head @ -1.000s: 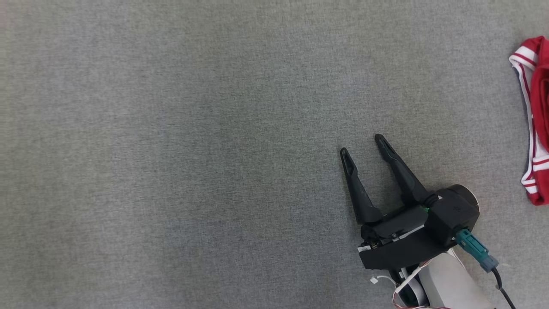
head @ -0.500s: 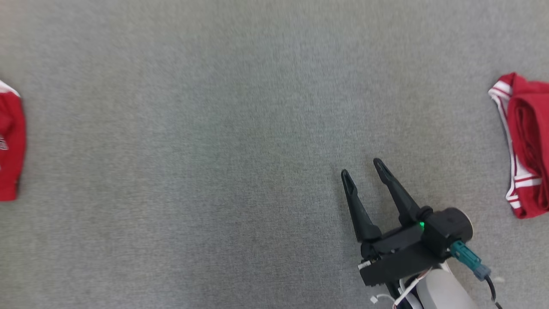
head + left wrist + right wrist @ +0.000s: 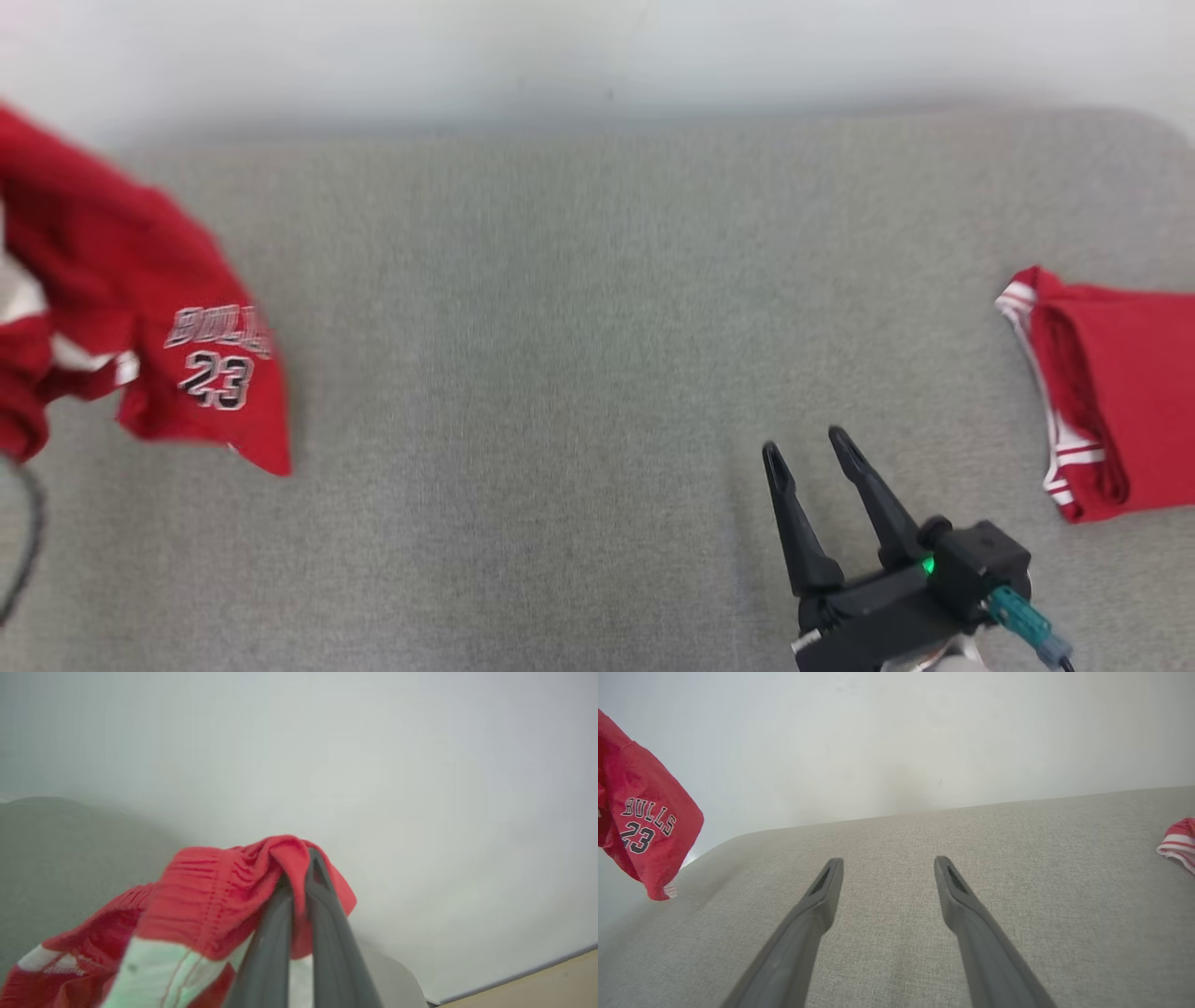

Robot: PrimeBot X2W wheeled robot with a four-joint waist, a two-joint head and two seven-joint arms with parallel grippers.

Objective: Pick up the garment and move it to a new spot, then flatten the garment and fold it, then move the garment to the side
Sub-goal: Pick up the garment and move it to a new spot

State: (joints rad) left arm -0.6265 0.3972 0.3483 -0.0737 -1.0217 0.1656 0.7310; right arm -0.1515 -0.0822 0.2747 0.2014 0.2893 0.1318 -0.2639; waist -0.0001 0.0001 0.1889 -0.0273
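Observation:
The garment [image 3: 140, 308] is a red jersey with white trim and "BULLS 23" print, hanging in the air at the left of the head view, above the grey surface. In the left wrist view my left gripper [image 3: 301, 868] is shut on a bunched red fold of the garment [image 3: 210, 905], which droops to the left below the fingers. The right wrist view has the garment [image 3: 644, 812] hanging at far left. My right gripper [image 3: 805, 446] stands open at the lower right, nothing between its fingers [image 3: 888, 862], low over the bare cloth.
A second red garment with white stripes [image 3: 1111, 401] lies folded on the right side of the grey cloth surface [image 3: 597, 327]; its edge [image 3: 1178, 842] is at the right in the right wrist view. A white wall [image 3: 597, 47] rises behind the surface. A dark cable [image 3: 28, 532] hangs at the left edge.
The head camera has tilted up, bringing the surface's far edge and the wall into the picture. The held garment has come further in from the left. The right gripper stays open.

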